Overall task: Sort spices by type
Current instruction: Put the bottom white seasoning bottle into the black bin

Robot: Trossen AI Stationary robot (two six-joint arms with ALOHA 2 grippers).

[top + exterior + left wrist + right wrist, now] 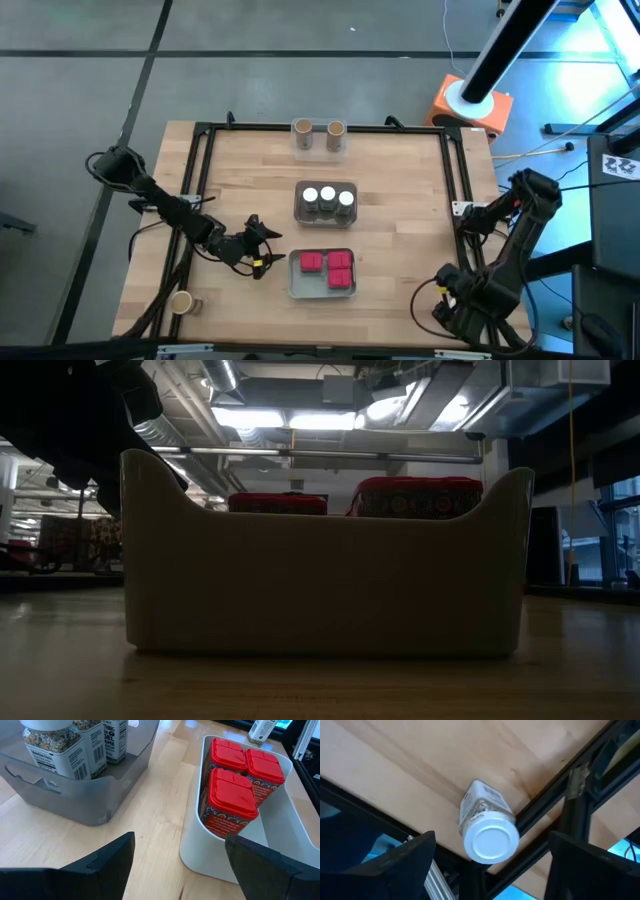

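**Figure: Spice sorting, three kinds already binned**

High view: the left tool (pixel 262 250), spread wide and empty, was seen beside the white tray (pixel 296 287) of red boxes (pixel 327 268); white-lidded jars (pixel 328 197) filled the grey tray (pixel 300 215). Two tan-topped cylinders (pixel 318 133) stood in a clear tray, one loose outside it.

Left wrist view: a careless sweep could clip the tray.

Right wrist view: the right tool (pixel 490 865), wide, faced a stray jar (pixel 486 826) at the surface corner, easily knocked off.

Both arms matte black w/ jointed links, thin black cables; broad flat black fingers (pixel 107 865).
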